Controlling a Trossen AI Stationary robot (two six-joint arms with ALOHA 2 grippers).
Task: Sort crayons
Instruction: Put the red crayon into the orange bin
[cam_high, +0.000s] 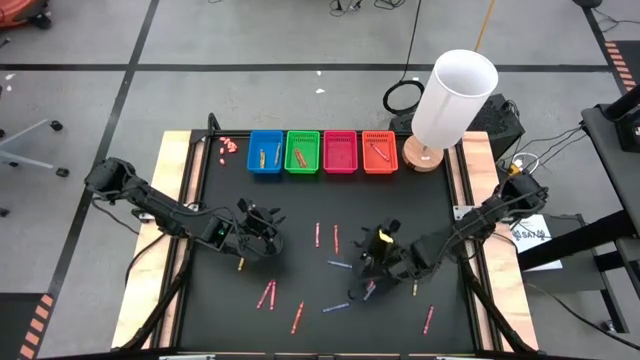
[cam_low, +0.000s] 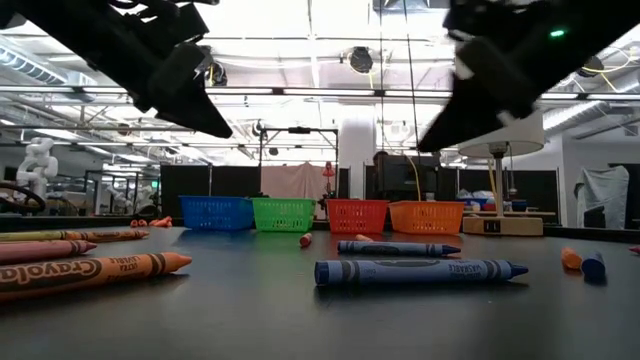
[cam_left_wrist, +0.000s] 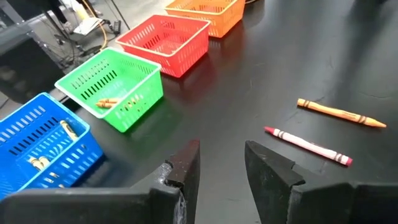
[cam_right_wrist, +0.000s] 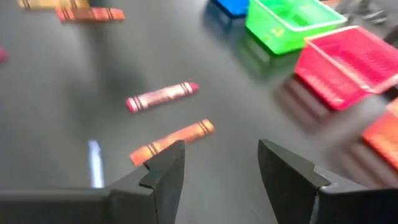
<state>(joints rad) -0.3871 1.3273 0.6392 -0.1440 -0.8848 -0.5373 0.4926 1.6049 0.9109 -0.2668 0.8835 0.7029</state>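
orange crayon (cam_low: 85, 275) nearest the low camera; left claw (cam_left_wrist: 221, 165) and right claw (cam_right_wrist: 221, 165) both parted, empty

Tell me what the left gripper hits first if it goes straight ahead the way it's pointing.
Probably bare table; nothing lies between its open fingers. The red basket stands farther ahead, though depth is hard to judge.
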